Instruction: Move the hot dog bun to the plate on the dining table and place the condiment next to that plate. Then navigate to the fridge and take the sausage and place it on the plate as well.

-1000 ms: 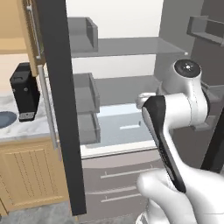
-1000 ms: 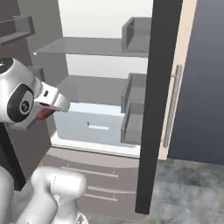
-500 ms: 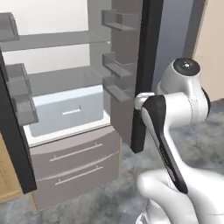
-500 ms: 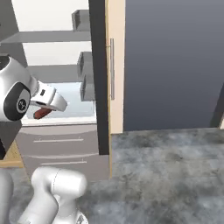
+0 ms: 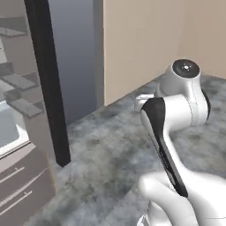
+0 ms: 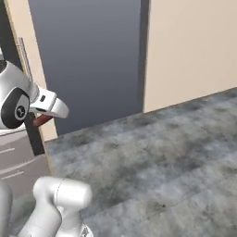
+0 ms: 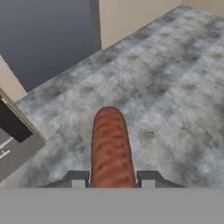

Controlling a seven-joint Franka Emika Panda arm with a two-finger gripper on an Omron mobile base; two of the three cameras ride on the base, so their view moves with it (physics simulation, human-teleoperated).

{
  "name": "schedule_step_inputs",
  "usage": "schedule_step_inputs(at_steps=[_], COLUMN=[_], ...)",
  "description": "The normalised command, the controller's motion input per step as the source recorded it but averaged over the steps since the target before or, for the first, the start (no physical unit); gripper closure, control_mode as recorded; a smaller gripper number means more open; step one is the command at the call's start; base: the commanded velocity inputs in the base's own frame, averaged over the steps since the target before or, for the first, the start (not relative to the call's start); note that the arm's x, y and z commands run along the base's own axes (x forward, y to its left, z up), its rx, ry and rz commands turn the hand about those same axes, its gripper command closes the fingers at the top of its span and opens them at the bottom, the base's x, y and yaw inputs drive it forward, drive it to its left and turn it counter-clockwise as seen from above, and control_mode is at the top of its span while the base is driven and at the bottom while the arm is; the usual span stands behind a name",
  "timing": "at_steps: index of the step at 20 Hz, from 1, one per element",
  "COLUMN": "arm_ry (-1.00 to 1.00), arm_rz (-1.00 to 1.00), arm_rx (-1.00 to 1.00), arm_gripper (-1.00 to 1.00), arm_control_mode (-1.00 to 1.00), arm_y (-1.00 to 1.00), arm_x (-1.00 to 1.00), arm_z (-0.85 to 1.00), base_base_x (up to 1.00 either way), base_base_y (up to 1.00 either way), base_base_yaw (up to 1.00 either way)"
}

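Grey mottled floor and a tan wall lie ahead. From the sausage (image 7: 110,148) outward: it juts forward from the gripper (image 7: 111,178), whose jaws clamp its near end, carried high for travel, with the fridge (image 5: 20,132) open at the left.

Arm (image 5: 176,110): glossy white rounded shells, a black strip along one link, dark grey round joint cap (image 5: 185,68) with small pale mark.
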Motion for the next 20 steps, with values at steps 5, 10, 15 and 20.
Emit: schedule_step_inputs(at_steps=[5, 10, 15, 20], arm_ry=[0.00, 0.00, 0.00, 0.00], arm_rz=[0.00, 0.00, 0.00, 0.00], arm_rx=[0.00, 0.00, 0.00, 0.00], arm_gripper=[1.00, 1.00, 1.00, 1.00], arm_control_mode=[1.00, 1.00, 1.00, 1.00], arm_y=[0.00, 0.00, 0.00, 0.00], arm_x=[0.00, 0.00, 0.00, 0.00], arm_z=[0.00, 0.00, 0.00, 0.00], base_base_x=[0.37, 0.94, 1.00, 1.00], base_base_y=[-0.99, -0.61, -0.11, 0.07], base_base_yaw=[-0.66, -0.53, -0.40, -0.34])
